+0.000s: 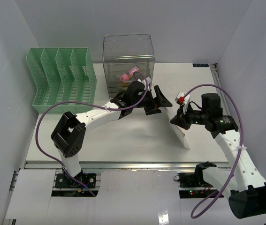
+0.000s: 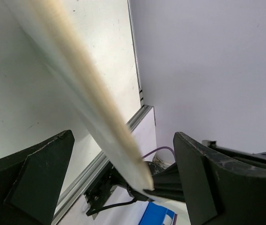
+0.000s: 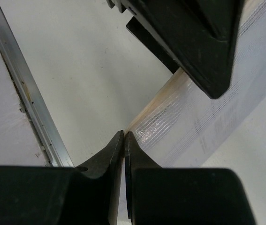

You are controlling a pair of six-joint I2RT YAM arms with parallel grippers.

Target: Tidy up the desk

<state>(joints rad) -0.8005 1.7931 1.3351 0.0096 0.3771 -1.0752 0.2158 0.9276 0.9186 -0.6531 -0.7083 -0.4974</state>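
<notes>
A file rack (image 1: 61, 79) is set rear-left on the desk (image 1: 123, 140), a bin (image 1: 128, 58) beside it on the right, and a book (image 1: 183, 138) nearer, to the right.

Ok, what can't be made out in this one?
1. Pink item in the bin: top view, too small to identify and behind the glaring clear wall.
2. Slab: left wrist view, blurred close up; its print in the right wrist view is unreadable.
3. Right gripper: shut at the slab's edge; in the right wrist view its own fingers hide whether it pinches anything.
</notes>
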